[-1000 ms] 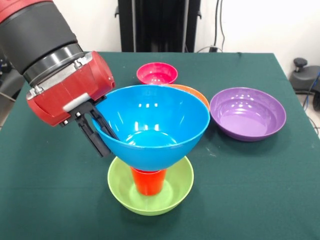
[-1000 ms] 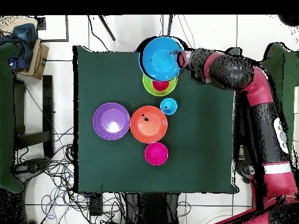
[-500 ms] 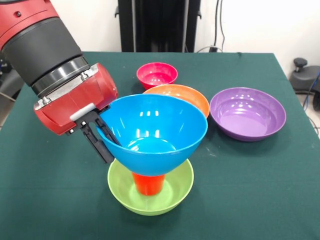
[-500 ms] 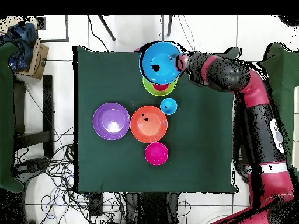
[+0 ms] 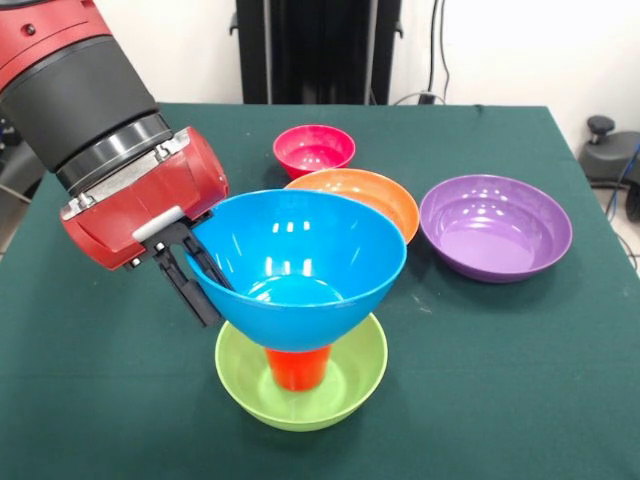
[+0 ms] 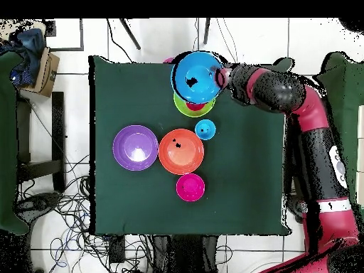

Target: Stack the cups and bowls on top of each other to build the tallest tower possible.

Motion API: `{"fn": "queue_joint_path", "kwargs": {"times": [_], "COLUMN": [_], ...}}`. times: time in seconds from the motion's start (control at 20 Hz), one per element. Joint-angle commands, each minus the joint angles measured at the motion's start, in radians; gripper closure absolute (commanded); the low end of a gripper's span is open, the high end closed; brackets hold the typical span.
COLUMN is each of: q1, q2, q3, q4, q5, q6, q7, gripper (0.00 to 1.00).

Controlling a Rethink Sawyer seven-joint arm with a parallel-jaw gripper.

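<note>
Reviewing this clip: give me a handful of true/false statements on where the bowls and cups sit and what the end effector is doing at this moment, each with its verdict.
1. The end effector grips the rim of the blue bowl. True.
2. A red cup stands inside the lime green bowl. True.
3. The blue bowl is held over the purple bowl. False: it is over the red cup in the lime green bowl; the purple bowl sits apart and empty.
4. The orange bowl is stacked inside the purple bowl. False: they sit side by side on the table.
5. A small light blue cup stands beside the orange bowl. True.
</note>
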Motion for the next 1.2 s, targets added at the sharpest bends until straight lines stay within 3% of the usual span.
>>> {"fn": "queue_joint_path", "kwargs": {"times": [0.05, 1.2], "q1": [0.009, 0.023], "q2": [-0.015, -0.011], "q3": [-0.043, -0.040], "q4": [0.044, 0.035], "q5": [-0.041, -0.036], "q6": [0.033, 0.021], "q7": [-0.300, -0.272], "gripper": [1.00, 1.00]}}
